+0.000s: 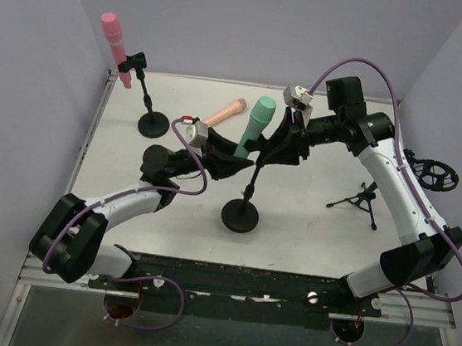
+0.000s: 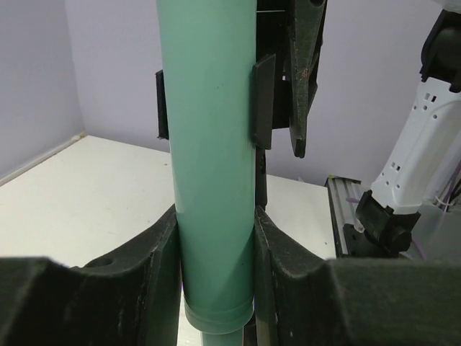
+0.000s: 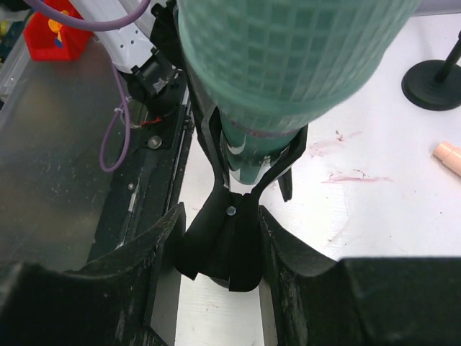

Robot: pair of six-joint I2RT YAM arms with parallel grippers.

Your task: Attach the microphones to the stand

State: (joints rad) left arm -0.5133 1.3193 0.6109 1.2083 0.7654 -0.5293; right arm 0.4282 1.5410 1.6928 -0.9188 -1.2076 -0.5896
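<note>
The left gripper (image 1: 235,150) is closed narrowly on the lower barrel of the mint-green microphone (image 1: 259,119). In the left wrist view both fingers (image 2: 155,252) press flat against the barrel's sides, just above the ridge at its tail end. The microphone stands nearly upright, its head leaning slightly toward the far edge of the table (image 1: 316,233), over the middle of the surface.

Above the left fingers, the two black prongs of the clip (image 2: 263,101) sit against either side of the green barrel.

The right gripper (image 1: 277,145) reaches in from the right edge. It is closed to a small gap around the black neck below that clip. In the right wrist view the neck fills the space between its fingers (image 3: 162,249) and appears to touch both.

The clip belongs to the middle stand (image 1: 239,216), whose round base rests near the centre of the table, toward the near edge.

The pink microphone (image 1: 115,39) sits clipped in a second stand (image 1: 152,122) by the far-left corner. The peach microphone (image 1: 225,112) lies flat on the table near the far edge, just left of the green one. A small tripod stand (image 1: 360,200) stands toward the right edge.
</note>
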